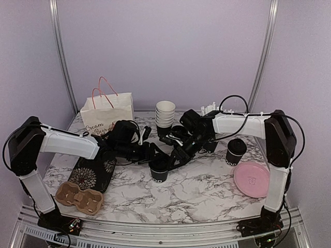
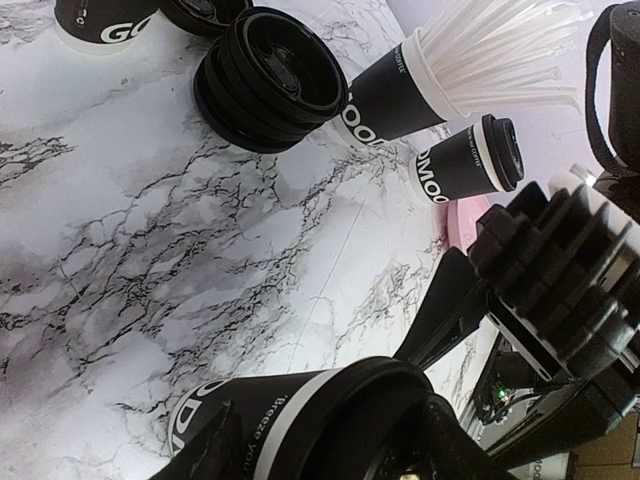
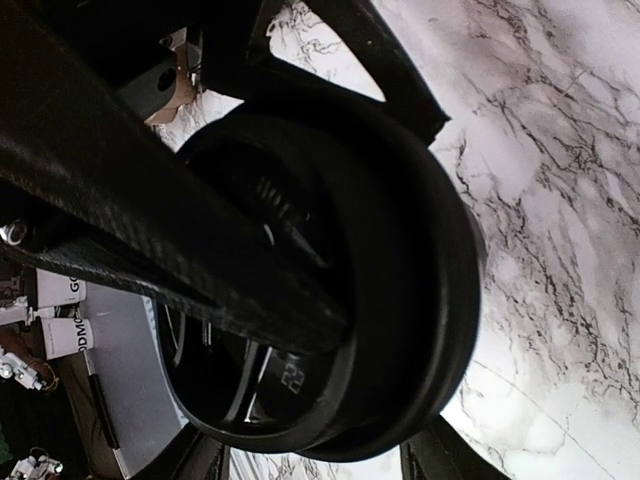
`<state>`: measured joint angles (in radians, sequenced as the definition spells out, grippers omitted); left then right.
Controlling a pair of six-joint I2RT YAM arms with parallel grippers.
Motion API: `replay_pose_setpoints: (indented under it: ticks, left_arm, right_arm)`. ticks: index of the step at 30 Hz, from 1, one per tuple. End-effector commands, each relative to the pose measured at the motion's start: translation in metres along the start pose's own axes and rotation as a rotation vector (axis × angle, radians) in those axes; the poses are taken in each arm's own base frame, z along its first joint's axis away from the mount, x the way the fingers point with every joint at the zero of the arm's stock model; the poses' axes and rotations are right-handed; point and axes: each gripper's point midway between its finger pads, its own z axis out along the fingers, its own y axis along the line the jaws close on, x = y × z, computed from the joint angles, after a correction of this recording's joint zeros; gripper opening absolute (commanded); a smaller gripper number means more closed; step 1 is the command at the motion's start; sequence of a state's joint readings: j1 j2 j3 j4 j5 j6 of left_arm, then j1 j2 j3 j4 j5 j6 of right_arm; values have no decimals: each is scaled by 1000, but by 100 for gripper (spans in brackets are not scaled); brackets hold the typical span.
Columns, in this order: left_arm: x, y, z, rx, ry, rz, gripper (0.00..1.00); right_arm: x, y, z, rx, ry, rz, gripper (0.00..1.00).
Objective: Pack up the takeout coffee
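Observation:
A black coffee cup [image 1: 159, 173] with white lettering stands at the table's middle. My left gripper [image 1: 153, 159] comes from the left and is closing on its body; in the left wrist view the cup [image 2: 250, 420] lies between my fingers at the bottom. My right gripper [image 1: 169, 159] comes from the right and is letting go of the black lid [image 3: 400, 250] at the cup's mouth; the lid [image 2: 380, 385] shows sitting on the rim. A second coffee cup [image 1: 236, 151] with its lid on stands to the right, also in the left wrist view [image 2: 470, 160].
A stack of black lids [image 2: 265, 80] and a cup of white straws [image 2: 400, 95] lie beyond. Nested white-lined cups [image 1: 165, 116] and a white paper bag [image 1: 107, 113] stand at the back. A cardboard carrier [image 1: 79, 196] and black patterned tray [image 1: 95, 173] sit front left, a pink disc [image 1: 252, 179] right.

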<state>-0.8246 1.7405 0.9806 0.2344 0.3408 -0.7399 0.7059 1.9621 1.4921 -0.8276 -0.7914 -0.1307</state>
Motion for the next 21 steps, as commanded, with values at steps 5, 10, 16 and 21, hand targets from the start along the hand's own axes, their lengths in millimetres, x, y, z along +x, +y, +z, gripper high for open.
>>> replay_pose_setpoints:
  ticks: [5,10,16,21]
  left_arm:
    - [88,67,7,-193,301,-21,56]
    - [91,57,10,-112,331,53,55]
    - [102,52,18,-30,414,142,54]
    - [101,35,18,61,435,224,53]
  right_arm:
    - [-5,20,-19,-48,-38,-95,68]
    - [-7,16,-48,-72,-113,-64,71]
    - [0,-1,-64,-94,-154,-5,70]
    - [20,-4,-54,-107,-136,31,60]
